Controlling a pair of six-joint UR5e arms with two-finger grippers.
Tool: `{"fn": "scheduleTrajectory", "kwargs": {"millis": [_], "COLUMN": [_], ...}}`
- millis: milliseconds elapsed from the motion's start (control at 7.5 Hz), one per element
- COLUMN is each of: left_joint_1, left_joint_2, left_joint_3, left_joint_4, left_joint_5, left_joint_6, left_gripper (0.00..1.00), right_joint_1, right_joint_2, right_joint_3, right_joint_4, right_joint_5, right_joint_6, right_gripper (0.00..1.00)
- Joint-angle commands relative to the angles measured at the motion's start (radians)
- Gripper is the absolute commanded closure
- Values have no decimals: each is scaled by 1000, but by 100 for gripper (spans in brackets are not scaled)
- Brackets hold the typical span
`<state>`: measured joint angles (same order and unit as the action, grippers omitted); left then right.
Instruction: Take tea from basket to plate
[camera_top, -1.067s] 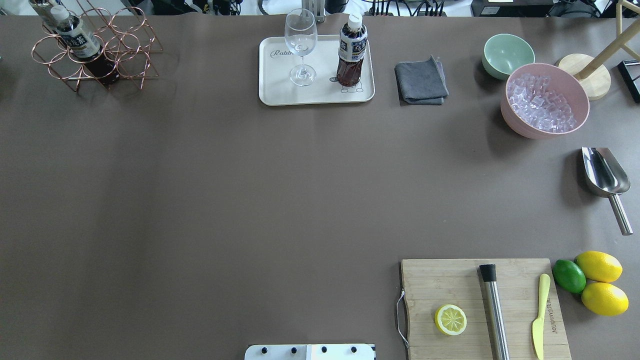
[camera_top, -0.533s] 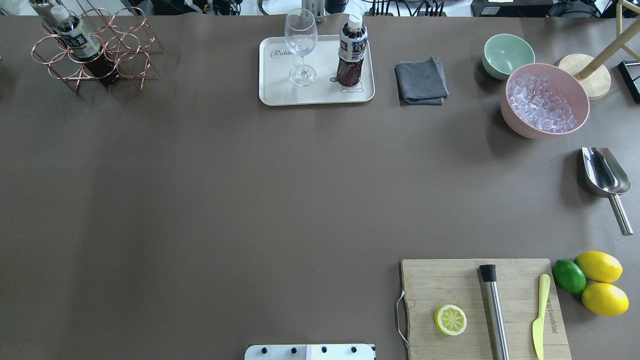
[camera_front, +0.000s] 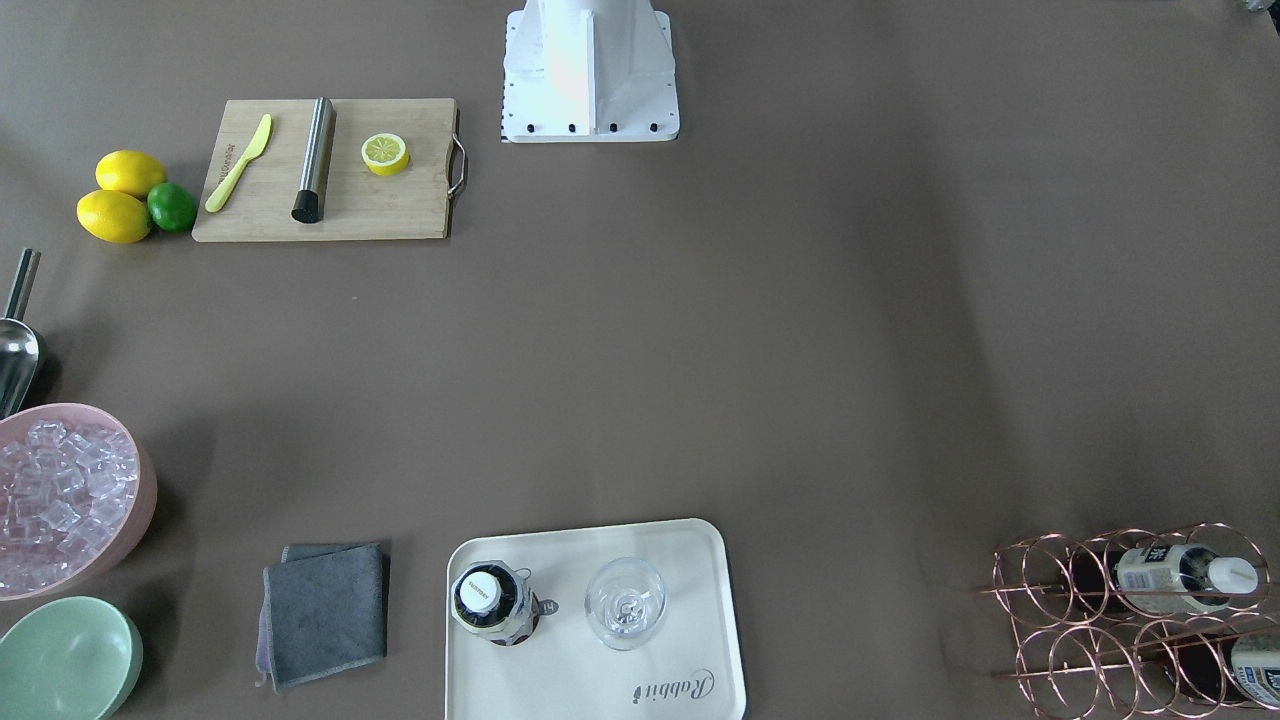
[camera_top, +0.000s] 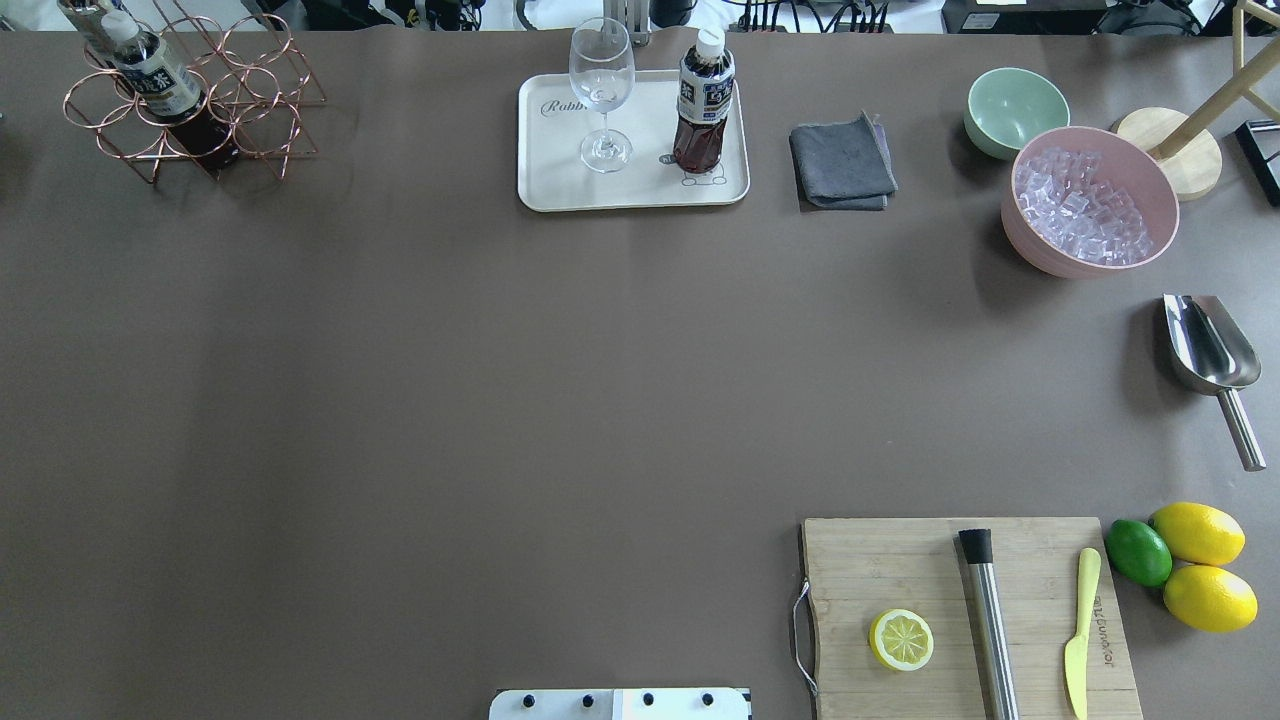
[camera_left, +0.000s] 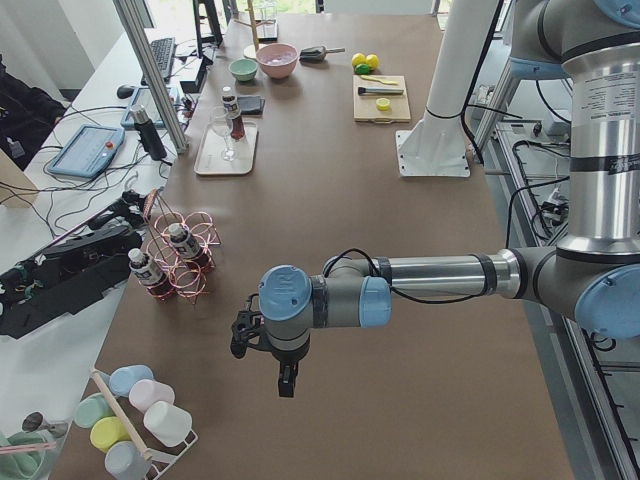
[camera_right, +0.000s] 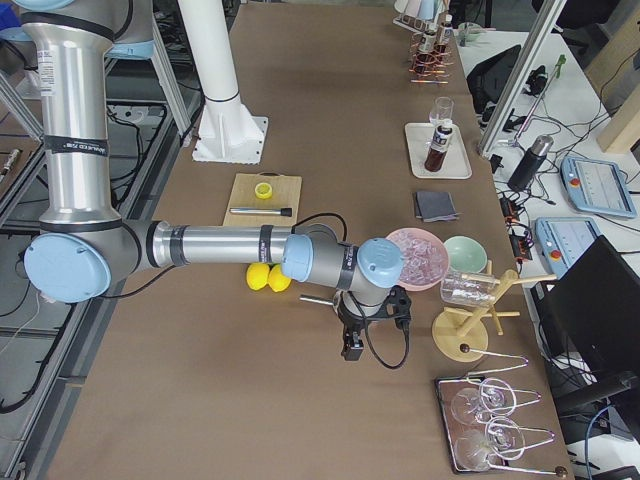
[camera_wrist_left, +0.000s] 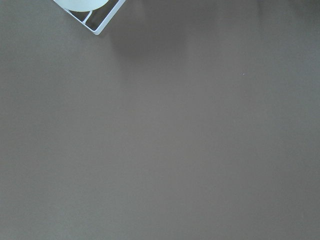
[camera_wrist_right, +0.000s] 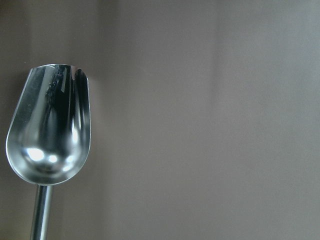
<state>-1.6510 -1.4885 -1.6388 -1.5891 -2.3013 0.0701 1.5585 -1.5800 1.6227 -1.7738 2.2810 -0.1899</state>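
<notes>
Tea: one bottle (camera_top: 705, 100) stands upright, cap up, on the right half of the plate (camera_top: 560, 185), over the bear drawing. Nothing grips it.
Glass: a wine glass (camera_top: 601, 90) stands on the plate's left half, just beside the tea and not touching it. I judge the tea was set to one side to keep clear of the stem.
Basket: the basket (camera_top: 260, 110) is well to the left of the plate, along the same far table edge. Two spare bottles (camera_top: 160, 90) lean in its cells.
Left gripper: the left gripper (camera_left: 285, 385) is well apart from the plate, beyond the basket, and points down over bare table. Only the side view shows it, so I cannot tell whether its fingers are spread or pressed together.
Right gripper: the right gripper (camera_right: 350, 347) is well to the right of the plate, past the pink bowl (camera_top: 1030, 250), and hangs over bare table beside the scoop (camera_wrist_right: 50, 135). I cannot tell its finger state either.
Why: I judge both arms are parked wide of the plate so the bottle stands unaided. The task looks complete.
Change from earlier: none seen in the overhead view. Tea, glass and basket sit in the same places, and that view shows no arm then or now.
</notes>
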Motion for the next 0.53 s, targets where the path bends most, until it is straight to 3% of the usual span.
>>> {"fn": "scheduleTrajectory", "kwargs": {"millis": [0, 400], "left_joint_1": [34, 37], "left_joint_2": [1, 1], "left_joint_3": [-29, -29], "left_joint_4": [-6, -9], "left_joint_5": [0, 0], "left_joint_6": [-58, -58], "left_gripper": [1, 1], "right_joint_1": [0, 2], "right_joint_2": [0, 0], "right_joint_3": [5, 5], "right_joint_4": [1, 1], "right_joint_5": [2, 52], "right_joint_6": [1, 1], "right_gripper": [0, 0]}}
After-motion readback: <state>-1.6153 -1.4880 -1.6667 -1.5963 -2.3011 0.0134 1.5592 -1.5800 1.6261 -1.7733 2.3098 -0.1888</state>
